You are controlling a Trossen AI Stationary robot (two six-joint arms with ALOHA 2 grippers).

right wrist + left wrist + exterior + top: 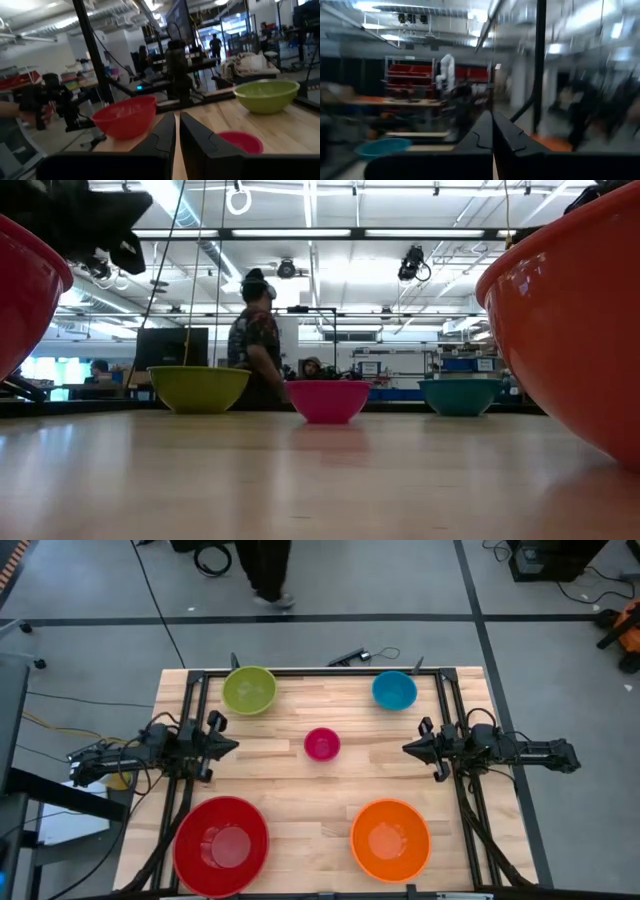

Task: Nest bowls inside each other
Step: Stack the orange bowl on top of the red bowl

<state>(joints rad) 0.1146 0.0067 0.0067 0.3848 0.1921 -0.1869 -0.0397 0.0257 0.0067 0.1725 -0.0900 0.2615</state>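
Five bowls stand apart and upright on the wooden table (300, 785), each on its base. The red bowl (221, 845) is near left, the orange bowl (390, 838) near right, the lime green bowl (249, 690) far left and the blue bowl (394, 690) far right. The small magenta bowl (322, 744) is in the middle. My left gripper (232, 747) hovers at the left edge, shut and holding nothing, pointing toward the middle. My right gripper (408, 748) hovers at the right edge, shut and holding nothing, facing the magenta bowl (240, 141).
Black frame rails (190, 740) run along the table's left, right and far edges. A person (265, 570) stands on the floor beyond the far edge. A small dark tool with a cable (350, 657) lies at the far edge. Bare wood lies between the bowls.
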